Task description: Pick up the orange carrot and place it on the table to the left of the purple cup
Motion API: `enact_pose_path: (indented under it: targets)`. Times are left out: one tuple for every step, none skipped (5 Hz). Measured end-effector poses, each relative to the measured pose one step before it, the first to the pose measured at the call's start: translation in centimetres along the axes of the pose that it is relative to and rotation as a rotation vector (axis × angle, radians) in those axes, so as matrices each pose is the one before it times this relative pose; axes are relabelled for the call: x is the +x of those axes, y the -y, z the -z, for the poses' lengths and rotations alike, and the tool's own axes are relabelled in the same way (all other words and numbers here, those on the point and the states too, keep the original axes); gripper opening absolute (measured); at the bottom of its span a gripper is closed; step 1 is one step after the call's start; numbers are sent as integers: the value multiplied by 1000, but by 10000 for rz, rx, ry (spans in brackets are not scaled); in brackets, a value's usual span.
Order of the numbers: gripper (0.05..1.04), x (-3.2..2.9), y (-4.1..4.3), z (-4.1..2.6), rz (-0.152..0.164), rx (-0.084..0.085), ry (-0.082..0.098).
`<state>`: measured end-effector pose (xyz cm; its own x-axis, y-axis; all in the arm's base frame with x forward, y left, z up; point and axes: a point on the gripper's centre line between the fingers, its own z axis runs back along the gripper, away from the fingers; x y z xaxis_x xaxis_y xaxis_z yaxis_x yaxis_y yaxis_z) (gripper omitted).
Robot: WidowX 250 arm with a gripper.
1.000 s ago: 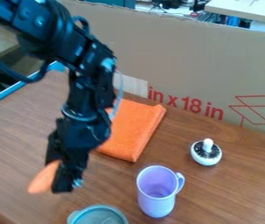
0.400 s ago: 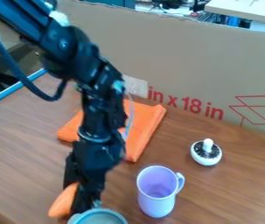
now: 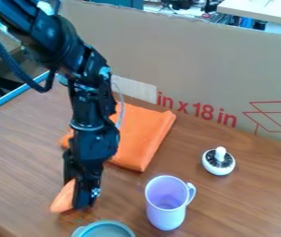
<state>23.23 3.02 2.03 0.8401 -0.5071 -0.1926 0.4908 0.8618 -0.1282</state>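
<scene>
Left of centre hangs my gripper [image 3: 77,200], shut on an orange object [image 3: 64,196] whose tapered end sticks out to the lower left. It stands low over the wooden table, just above and left of a grey-teal round container [image 3: 104,230] at the bottom edge. Part of the orange object is hidden by the fingers. Behind the arm lies a folded orange cloth [image 3: 143,134], partly covered by it. A lavender cup [image 3: 165,208] with its handle on the right stands upright to the gripper's right.
A white and black round item with a knob [image 3: 219,161] sits on the table [image 3: 248,199] at the right. A tall cardboard sheet [image 3: 210,60] borders the back. Along the left runs a blue edge [image 3: 12,98].
From the earliest frame the gripper went down and right with the orange object, beside the round container. Since the later one it has shifted left and a little up. The other things stayed put.
</scene>
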Motion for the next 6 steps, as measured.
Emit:
enact_pose_path:
  targets:
    - [678,120,82,48,91,-129,60]
    - [678,117,95,43,-24,-82,45]
    - [756,-25,64,28,61,3,-2]
    - [971,-347,603,-181,43,-73,256]
    - [1002,-499,-64,-1080,-200,-121,421]
    - [1001,-310,13,-1323,-42,184,316]
